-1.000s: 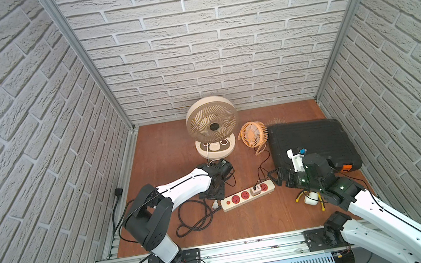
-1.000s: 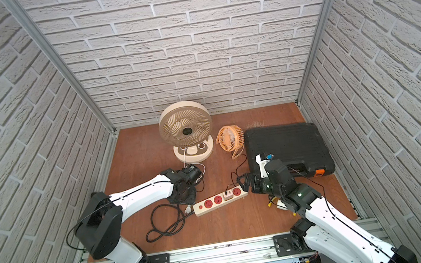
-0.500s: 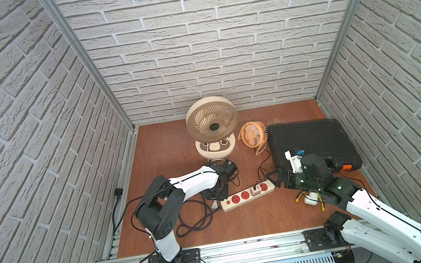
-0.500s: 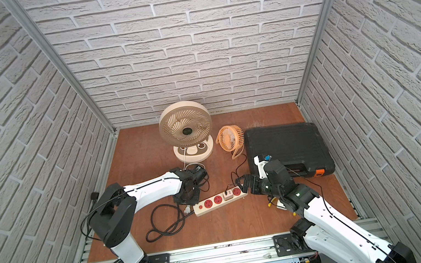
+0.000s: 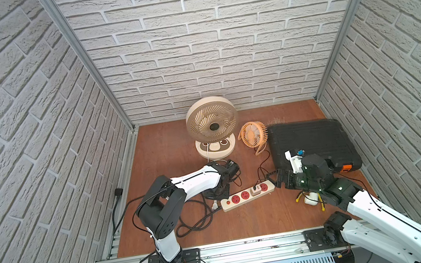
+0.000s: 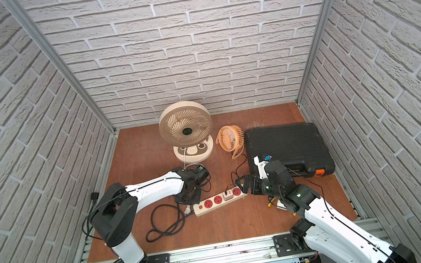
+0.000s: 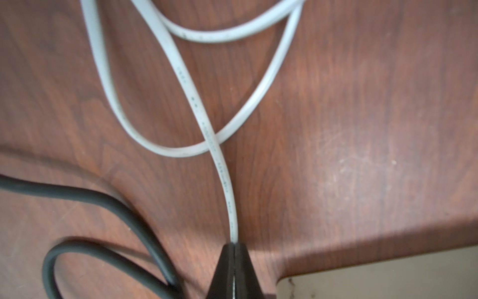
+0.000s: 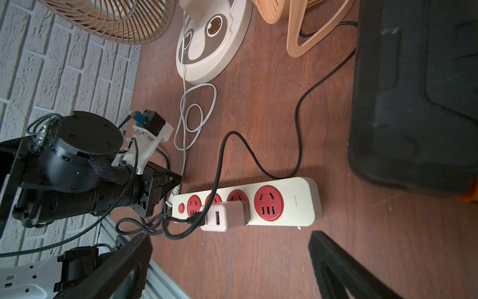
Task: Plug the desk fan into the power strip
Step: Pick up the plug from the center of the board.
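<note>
While the black case [image 5: 311,147] takes up the right side of the table [image 5: 172,150], we note it plays no part here. Next in size, the big beige fan [image 5: 212,126] stands at the back, with the small orange fan [image 5: 253,134] just beside it. The power strip [image 5: 247,196] lies near the middle front, between the two arms, its thick black cord [image 5: 190,222] looping off toward the left arm's base. A white adapter [image 8: 223,216] with a thin black cable already sits in one socket; we judge that is the orange fan's, though the run is hard to trace.

The step in hand: we have the left gripper [image 7: 234,248] pinched tight on the white cable [image 7: 222,170] of the beige fan, down at the table by the strip's button end. The right gripper [image 8: 230,248] stands wide, empty, just off the strip's far end, likely to steady it.

Next move calls for working along the cable to its plug, then lining it with a free socket while the strip is braced.

The left wrist view shows the pinch on the cable, hidden in both top views. The right wrist view shows the socket faces and the cable's loops from the fan base. We cannot see the plug end clearly anywhere.
</note>
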Controlling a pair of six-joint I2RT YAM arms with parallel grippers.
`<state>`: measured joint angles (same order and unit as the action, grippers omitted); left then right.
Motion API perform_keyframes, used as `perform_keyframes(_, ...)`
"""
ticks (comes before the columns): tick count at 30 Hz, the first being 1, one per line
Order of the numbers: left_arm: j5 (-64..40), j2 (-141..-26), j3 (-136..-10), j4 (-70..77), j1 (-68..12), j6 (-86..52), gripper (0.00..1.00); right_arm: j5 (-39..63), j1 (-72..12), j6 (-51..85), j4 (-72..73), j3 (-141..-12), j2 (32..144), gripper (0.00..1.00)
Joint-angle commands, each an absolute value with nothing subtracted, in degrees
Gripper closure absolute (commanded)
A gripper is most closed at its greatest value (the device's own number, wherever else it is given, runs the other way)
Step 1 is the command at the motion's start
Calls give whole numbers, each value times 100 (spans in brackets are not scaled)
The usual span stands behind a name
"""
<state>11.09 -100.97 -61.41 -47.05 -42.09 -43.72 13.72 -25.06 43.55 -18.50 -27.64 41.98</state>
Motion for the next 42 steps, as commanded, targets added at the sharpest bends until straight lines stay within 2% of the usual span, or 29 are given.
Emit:
perform_keyframes(1, 1576, -9611, -6259, -4981, -4222, -4409, 100, 1448, -2492, 4226, -1775, -2812, 4073, 1)
perform_keyframes(8, 2055, -8667, -6357, -4941, -4196, -4517, 100, 1682, -2487, 4087, -1702, -2962, 3982, 1)
perform_keyframes(17, 1815, -8242, -6919, -4450, -4191, -4713, 100, 2348, -2503, 4040, -857, -3016, 3859, 0)
perform_keyframes(19, 1659, -8198, -7051, -4264, -4185, -4796, 100, 2344, -2556, 3982, -766, -3103, 3930, 4)
perform_keyframes(32, 1081, -8021, -7419, -3441, -4127, -5808, 100, 768, -3928, 3160, -313, -3583, 4895, 20)
perform_keyframes(37, 910, -8070, -7590, -3502, -4100, -6197, 100, 390, -4468, 2807, -363, -3855, 5328, 29)
perform_keyframes(42, 759, -8031, -7597, -3521, -4109, -6422, 100, 86, -4877, 2504, -596, -4214, 5779, 34)
